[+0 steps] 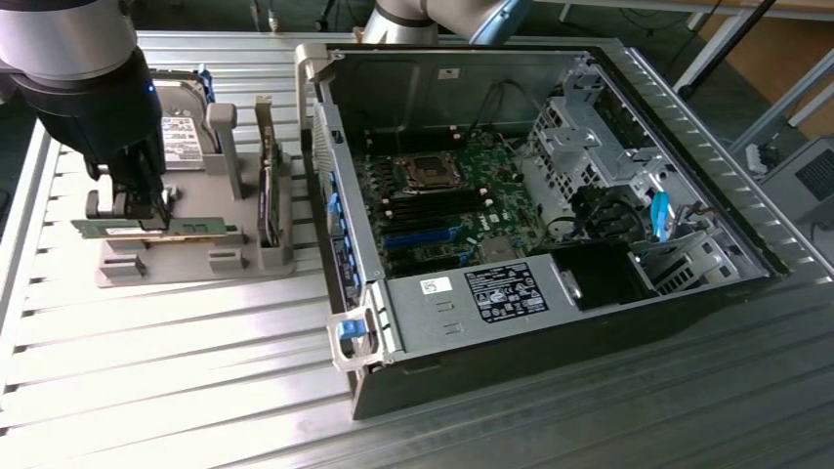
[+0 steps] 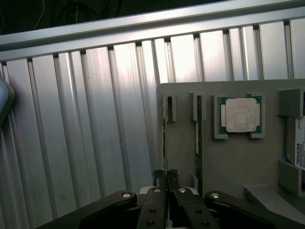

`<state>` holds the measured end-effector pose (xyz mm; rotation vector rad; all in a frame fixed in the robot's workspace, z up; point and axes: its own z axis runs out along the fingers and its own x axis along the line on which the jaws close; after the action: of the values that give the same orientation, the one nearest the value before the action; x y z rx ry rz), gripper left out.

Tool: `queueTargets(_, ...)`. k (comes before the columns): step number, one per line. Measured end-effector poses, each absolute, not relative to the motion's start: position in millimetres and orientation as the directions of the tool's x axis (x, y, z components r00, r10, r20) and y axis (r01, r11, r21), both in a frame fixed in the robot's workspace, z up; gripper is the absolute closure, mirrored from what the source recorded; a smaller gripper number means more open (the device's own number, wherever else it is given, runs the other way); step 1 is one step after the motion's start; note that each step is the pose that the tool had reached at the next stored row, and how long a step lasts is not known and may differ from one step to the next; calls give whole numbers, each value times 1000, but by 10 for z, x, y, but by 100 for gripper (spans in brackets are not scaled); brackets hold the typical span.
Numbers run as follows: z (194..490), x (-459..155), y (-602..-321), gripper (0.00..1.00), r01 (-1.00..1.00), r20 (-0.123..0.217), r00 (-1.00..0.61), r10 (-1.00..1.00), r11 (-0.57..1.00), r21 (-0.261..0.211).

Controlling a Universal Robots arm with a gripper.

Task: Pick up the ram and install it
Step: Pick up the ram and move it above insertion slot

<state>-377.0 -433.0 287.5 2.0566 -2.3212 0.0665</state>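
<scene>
Plainly the ram [image 1: 154,230] sits at the left of the exterior view, on edge across the lower end of the grey holder [image 1: 195,272]. The gripper [image 1: 141,217] is closed on its upper edge near the middle, and in the wrist view the two fingertips pinch the thin board between them. Whether the stick is clear of the holder's slots I cannot tell.

The grip is narrow and on a thin edge. The likely trouble is the board tipping or twisting between the pads if it drags on a slot wall, or slipping out if the pull is not straight. The taller expansion card [image 1: 270,195] stands near it in the same holder, and a sideways drift could knock it. The open computer case [image 1: 729,234] lies well apart, toward the frame's right.

The arm hangs straight down over the holder from the upper left of the frame, wrist vertical, fingers pointing at the table [image 1: 170,371].
</scene>
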Motion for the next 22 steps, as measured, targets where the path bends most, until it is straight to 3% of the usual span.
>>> queueTargets(22,2990,-3770,-4330,89,-993,76,-120,-990,120,-8)
